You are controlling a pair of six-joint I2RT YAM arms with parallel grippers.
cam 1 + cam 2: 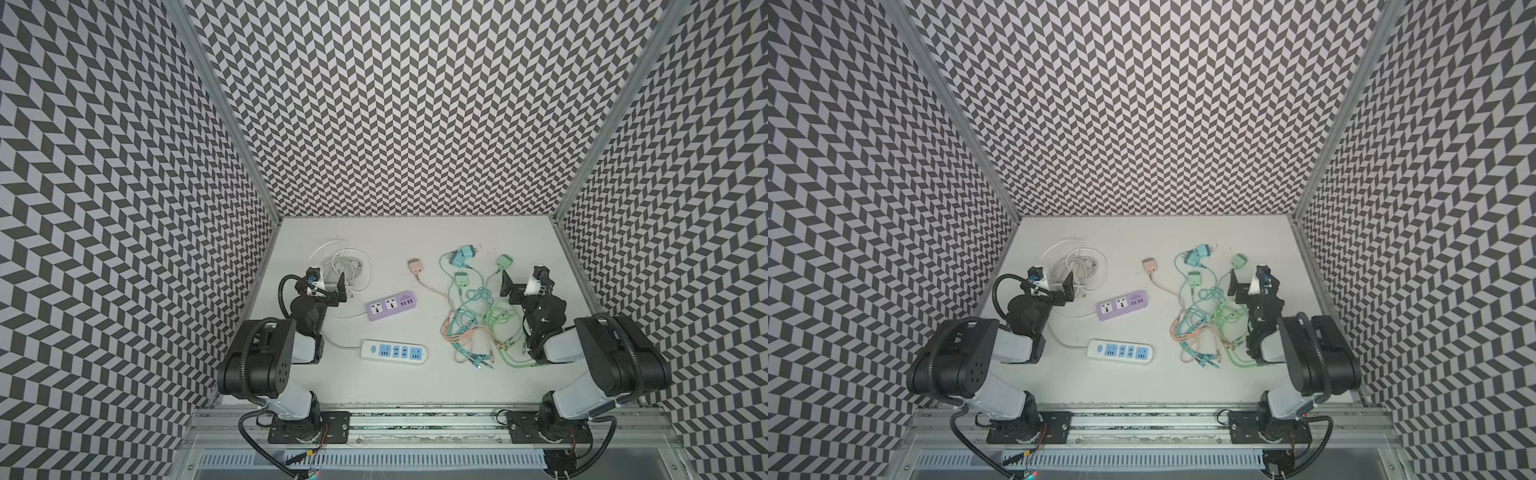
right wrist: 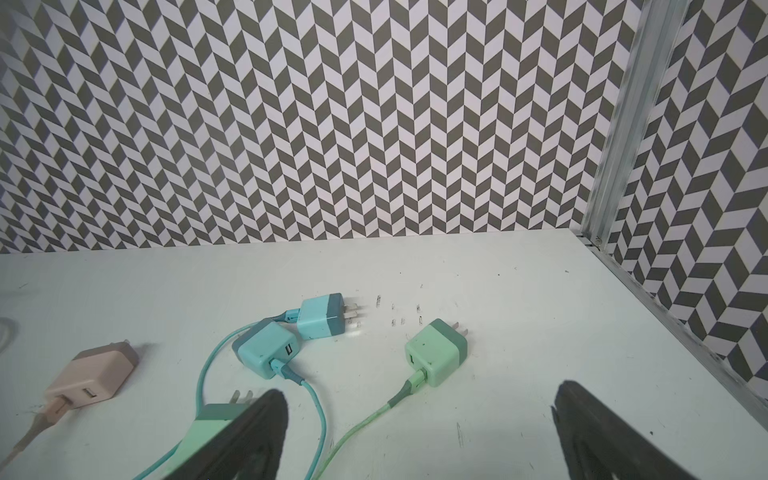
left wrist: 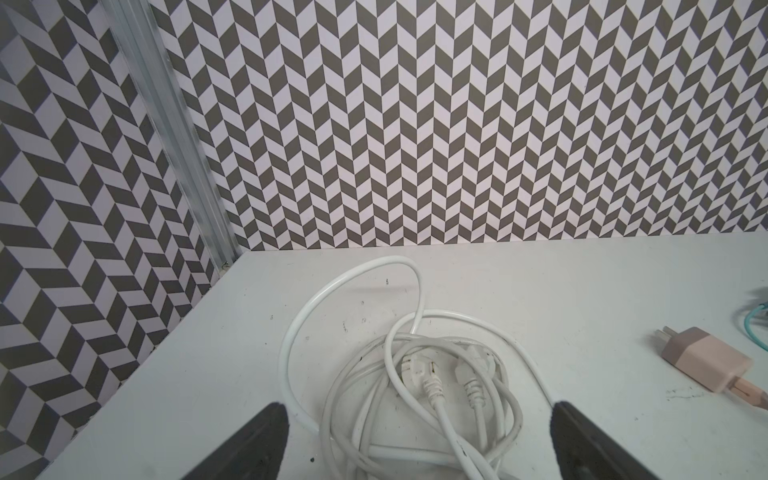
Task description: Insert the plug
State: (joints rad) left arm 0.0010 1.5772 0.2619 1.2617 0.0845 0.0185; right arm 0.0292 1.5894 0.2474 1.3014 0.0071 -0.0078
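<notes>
Pointing toward back wall (image 2: 374, 124): green plug (image 2: 435, 353)

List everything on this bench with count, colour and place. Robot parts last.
Purple power strip: one, purple with white sockets, mid-table.
White power strip: one, white with blue sockets, in front of the purple one.
White cable bundle: one, white, back left.
Pink charger: one, pink, back centre, cable attached.
Blue chargers: two, light blue, back right, side by side.
Green chargers: two, mint green, back right.
Charging cables: a tangle, pink, blue and green, right of the strips.
Table: one, white.
Walls: three, grey-and-white chevron.
Left gripper: one, black, open, empty, above the white bundle.
Right gripper: one, black, open, empty, by the green chargers.
</notes>
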